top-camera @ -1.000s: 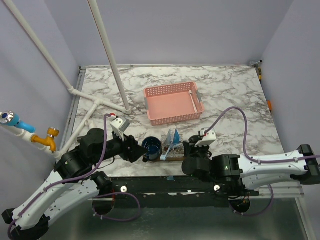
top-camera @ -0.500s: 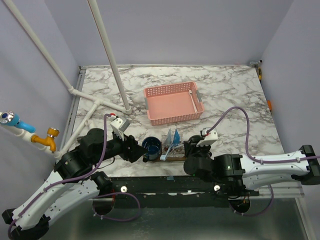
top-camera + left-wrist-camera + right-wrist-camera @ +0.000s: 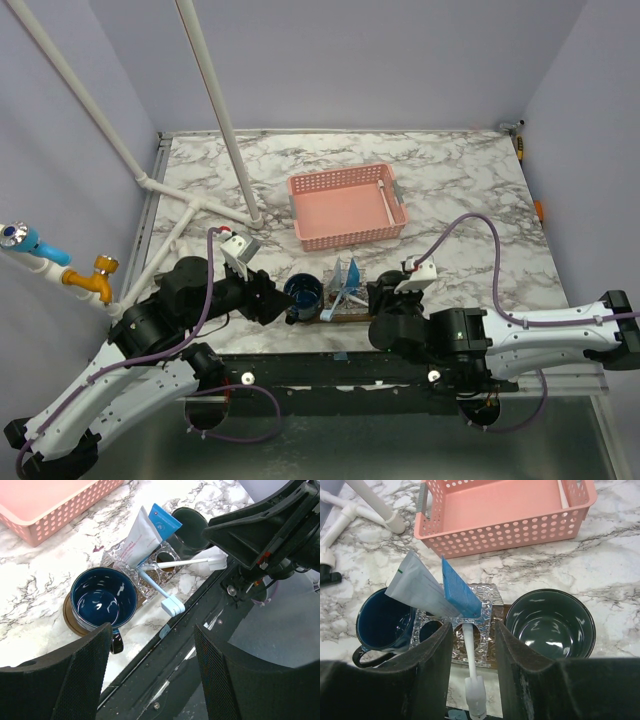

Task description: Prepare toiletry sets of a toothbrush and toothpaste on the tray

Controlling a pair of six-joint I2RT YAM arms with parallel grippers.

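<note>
On the brown tray (image 3: 502,611) stands a foil-covered holder (image 3: 487,605) between two dark cups. Two toothpaste tubes, one blue (image 3: 460,589) and one pale (image 3: 417,593), lean up out of it. A white toothbrush (image 3: 469,647) slants out of a hole toward me, lying between the fingers of my right gripper (image 3: 473,675), which is open with a gap on each side. The left wrist view shows two toothbrushes (image 3: 155,588) (image 3: 186,562) sticking out toward the table edge. My left gripper (image 3: 150,675) hangs open and holds nothing, near the blue cup (image 3: 104,602). From above, the tubes (image 3: 346,274) sit between both grippers.
The pink basket (image 3: 348,207) stands farther back with another toothbrush (image 3: 388,198) along its right side. The green cup (image 3: 550,620) is right of the holder. White pipes (image 3: 225,130) rise at the back left. The tray (image 3: 335,313) lies close to the table's near edge.
My right gripper's jaws have spread apart around the toothbrush. Both arms have stayed almost where they were.
</note>
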